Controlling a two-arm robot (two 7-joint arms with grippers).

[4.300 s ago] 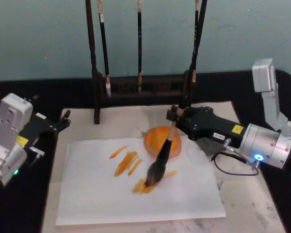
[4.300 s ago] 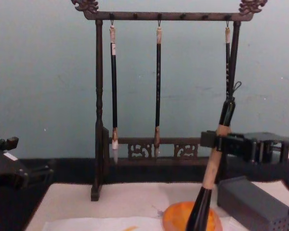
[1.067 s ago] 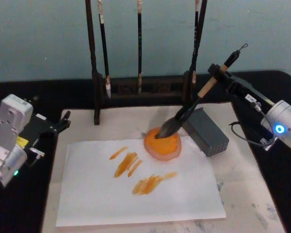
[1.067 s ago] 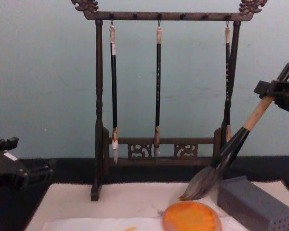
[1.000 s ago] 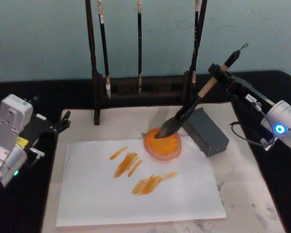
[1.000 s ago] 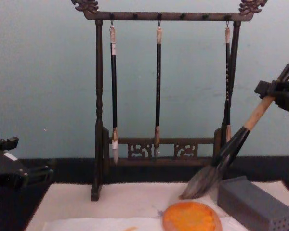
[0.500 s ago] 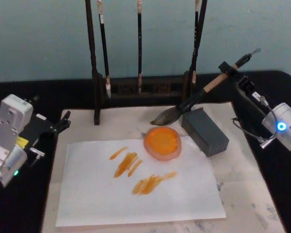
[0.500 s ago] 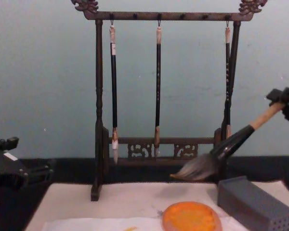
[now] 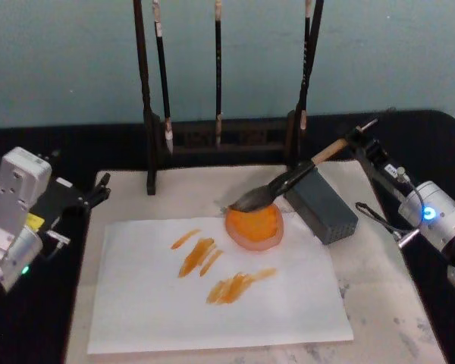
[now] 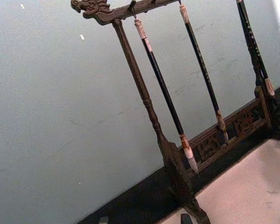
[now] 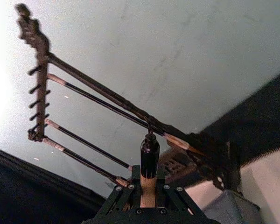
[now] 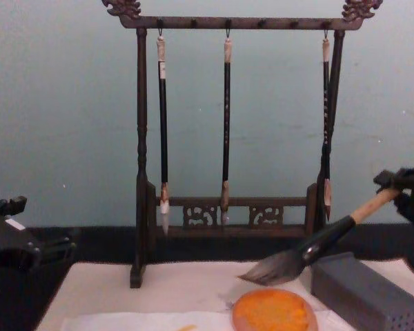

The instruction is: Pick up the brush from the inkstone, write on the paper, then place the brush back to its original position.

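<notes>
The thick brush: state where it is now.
In the head view, the brush slants right of centre in the right pincer, bristles above the far edge of the orange dish, shaft over the grey block.

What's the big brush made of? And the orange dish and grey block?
Brush: bushy dark hair bristles, black collar, tan handle that looks like wood. Dish: smooth orange, maybe ceramic or plastic; hard to say. Block: dull grey with rows of tiny holes, probably plastic or foam.
</notes>
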